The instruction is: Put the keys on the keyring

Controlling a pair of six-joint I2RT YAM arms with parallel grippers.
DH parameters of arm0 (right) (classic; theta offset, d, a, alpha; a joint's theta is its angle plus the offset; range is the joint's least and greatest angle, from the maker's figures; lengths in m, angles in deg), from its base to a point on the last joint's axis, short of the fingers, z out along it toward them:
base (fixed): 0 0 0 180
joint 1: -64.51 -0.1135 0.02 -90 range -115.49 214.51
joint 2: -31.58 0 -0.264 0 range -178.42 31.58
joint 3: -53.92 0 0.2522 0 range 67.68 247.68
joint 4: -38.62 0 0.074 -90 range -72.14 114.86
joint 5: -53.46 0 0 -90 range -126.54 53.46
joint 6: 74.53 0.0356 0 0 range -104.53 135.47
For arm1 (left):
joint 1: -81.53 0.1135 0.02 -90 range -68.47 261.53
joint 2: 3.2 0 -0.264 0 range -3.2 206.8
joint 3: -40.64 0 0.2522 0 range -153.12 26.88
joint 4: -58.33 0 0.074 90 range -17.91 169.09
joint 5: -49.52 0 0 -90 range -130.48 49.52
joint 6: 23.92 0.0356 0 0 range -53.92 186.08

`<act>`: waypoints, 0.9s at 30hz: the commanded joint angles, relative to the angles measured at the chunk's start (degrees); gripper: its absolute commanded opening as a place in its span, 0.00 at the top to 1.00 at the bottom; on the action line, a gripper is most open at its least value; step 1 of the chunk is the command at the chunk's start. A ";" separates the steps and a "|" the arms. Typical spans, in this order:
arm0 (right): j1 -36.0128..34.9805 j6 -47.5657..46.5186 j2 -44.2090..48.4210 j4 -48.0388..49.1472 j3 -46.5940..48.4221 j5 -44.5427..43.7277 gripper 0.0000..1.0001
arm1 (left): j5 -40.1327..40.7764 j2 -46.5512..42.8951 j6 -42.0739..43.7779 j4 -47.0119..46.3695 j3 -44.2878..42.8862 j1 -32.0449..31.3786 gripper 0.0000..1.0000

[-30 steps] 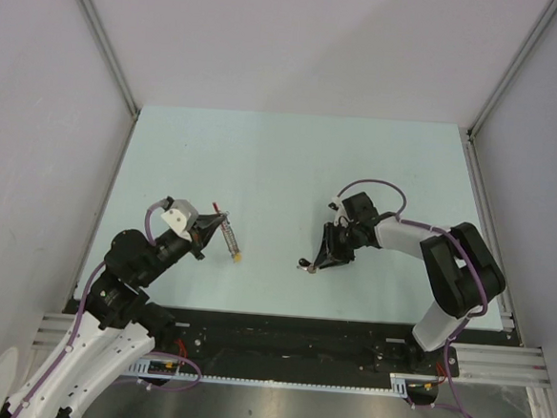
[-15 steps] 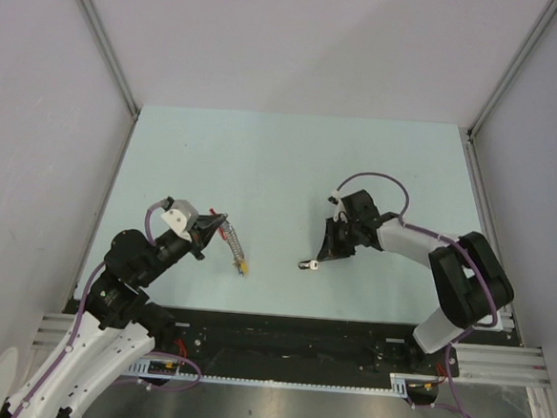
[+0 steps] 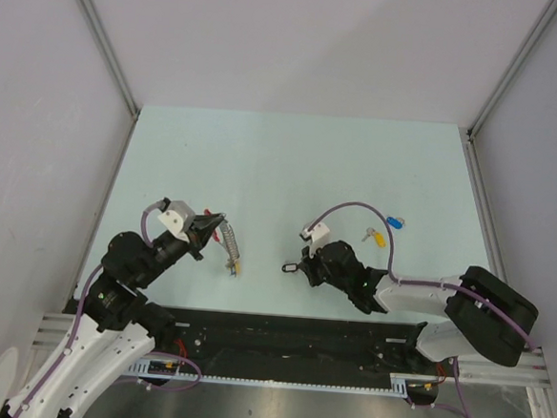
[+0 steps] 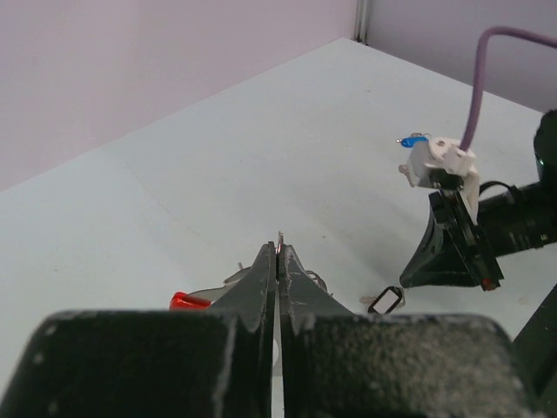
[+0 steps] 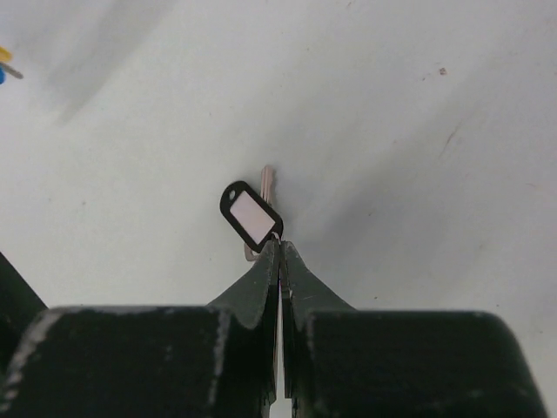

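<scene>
My left gripper (image 3: 214, 227) is shut on the grey metal keyring (image 3: 227, 241), pinching its wire at my fingertips (image 4: 280, 247). The ring's red section (image 4: 189, 302) shows to the left of the jaws, and a yellow-tagged key (image 3: 235, 264) dangles from the ring. My right gripper (image 3: 300, 266) is shut on the small loop of the black-tagged key (image 5: 251, 214), whose silver blade (image 5: 266, 182) points away from the jaws. That key (image 3: 289, 266) hangs low over the table, a short gap to the right of the keyring. A blue tag is clearly seen.
A loose yellow-tagged key (image 3: 377, 238) and a short blue tag with a whitish end (image 3: 395, 221) lie on the pale table (image 3: 291, 162) behind my right arm. A raised rail (image 3: 483, 223) runs along the table's right side.
My right arm has swung nearer and to the left with the black-tagged key, uncovering the yellow and blue tags behind it. My left gripper has stayed put; the dangling key swung slightly.
</scene>
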 commanded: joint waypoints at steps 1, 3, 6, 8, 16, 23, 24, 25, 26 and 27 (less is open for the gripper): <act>-3.33 -3.38 -1.96 17.05 -4.71 -8.83 1.00 | 0.95 -0.67 -0.96 -3.09 0.30 0.51 1.00; -5.25 -1.89 -1.53 17.41 -6.82 -9.97 1.00 | 0.86 -0.58 -0.96 -3.18 0.39 0.51 1.00; -6.93 1.09 0.57 12.95 -7.79 -10.68 0.91 | 0.86 -0.41 -0.97 -3.10 0.48 0.51 0.99; -8.16 2.59 3.11 9.34 -7.97 -10.41 0.82 | 0.86 -0.23 -0.96 -3.10 0.39 0.51 0.99; -5.54 6.65 14.46 -15.26 -2.62 -4.36 0.59 | 0.24 0.12 -0.97 -3.01 0.21 0.43 1.00; -0.10 -2.66 8.59 -32.49 12.05 7.93 0.59 | -0.28 0.73 -0.88 -2.74 0.12 0.51 1.00; 1.31 -3.63 6.23 -33.03 12.94 10.30 0.59 | -0.46 0.82 -0.96 -2.83 0.04 0.51 1.00; 2.28 -4.69 4.73 -33.47 13.64 13.90 0.59 | -0.63 0.91 -0.96 -2.66 0.04 0.60 0.99; 4.21 -6.96 3.41 -34.52 14.43 15.76 0.59 | -0.81 0.91 -0.96 -2.66 0.04 0.51 1.00; 5.01 -8.46 0.61 -35.32 16.27 17.52 0.59 | -0.99 1.00 -0.88 -2.66 -0.05 0.51 1.00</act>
